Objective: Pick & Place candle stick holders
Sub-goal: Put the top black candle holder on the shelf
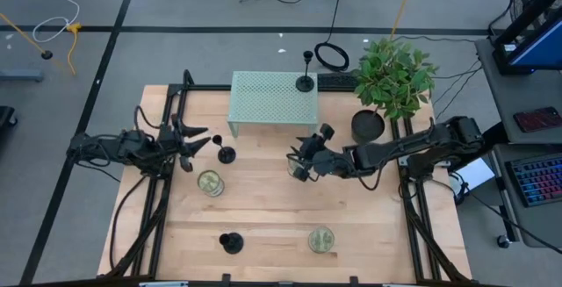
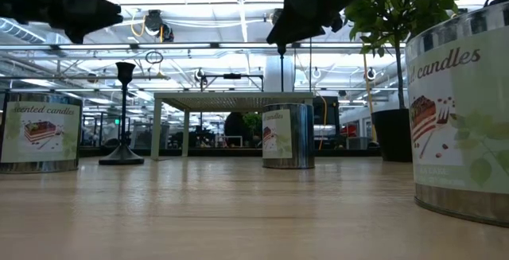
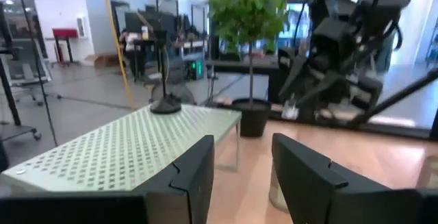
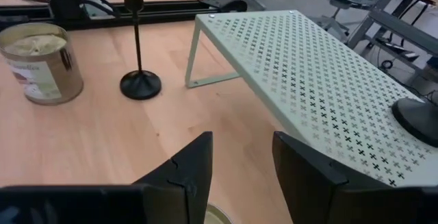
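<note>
Spanning most of the high view, the wooden table carries everything. At its 12 o'clock edge sits the pale-green perforated shelf, a raised metal stand on legs. A leafy potted plant in a black pot stands at about 2 o'clock of the table.

Left arm comes in from 9 o'clock; left gripper is up off the table, fingers spread apart with nothing between them, pointing toward the shelf. Right arm comes in from 3 o'clock; right gripper hovers above table centre, just at 5 o'clock of the shelf, fingers parted and holding nothing.

Three candle jars in the high view: one jar at 8 o'clock of table centre, near the left gripper; second jar at 5 o'clock near the front edge; third jar on the table beneath the right gripper.

Three black candle stick holders, all upright. First holder stands on the shelf's top, at its 3 o'clock end. Second holder is on the table just at 7 o'clock of the shelf, beside the left gripper, not touched; the right wrist view shows it next to a jar. Third holder sits at 6-7 o'clock near the front edge, well apart from both grippers.
</note>
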